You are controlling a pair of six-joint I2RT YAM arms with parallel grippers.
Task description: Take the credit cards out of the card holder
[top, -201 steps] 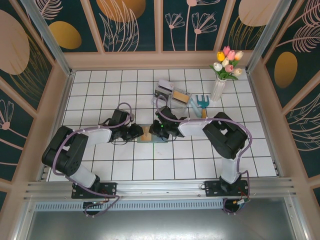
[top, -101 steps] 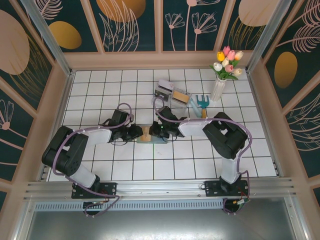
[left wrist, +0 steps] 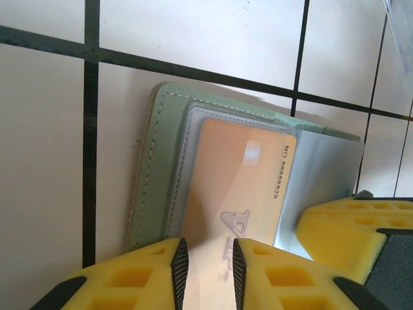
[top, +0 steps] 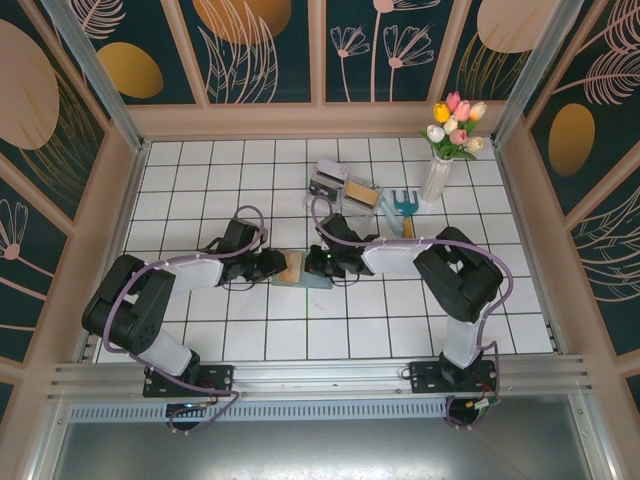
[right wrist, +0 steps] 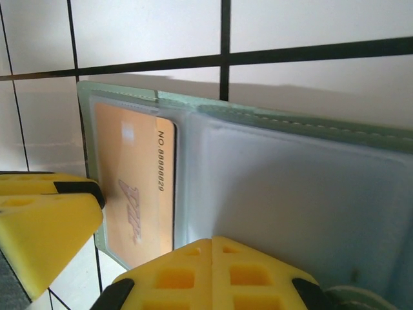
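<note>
Top external: grey-green card holder (top: 303, 271) lies open at table centre; left gripper (top: 277, 265) at its 9 o'clock, right gripper (top: 326, 265) at its 3 o'clock.
Left wrist: yellow fingers (left wrist: 148, 274) are parted over the tan-orange credit card (left wrist: 235, 187).
Right wrist: pressed-together fingers (right wrist: 213, 274) rest on the holder's clear sleeve (right wrist: 284, 194).

Grey-green card holder (left wrist: 157, 168) open flat; tan-orange credit card (left wrist: 235, 187) protruding.

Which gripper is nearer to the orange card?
Left. The left gripper is part open over the card; the right gripper is shut on the wallet beside it.
</note>
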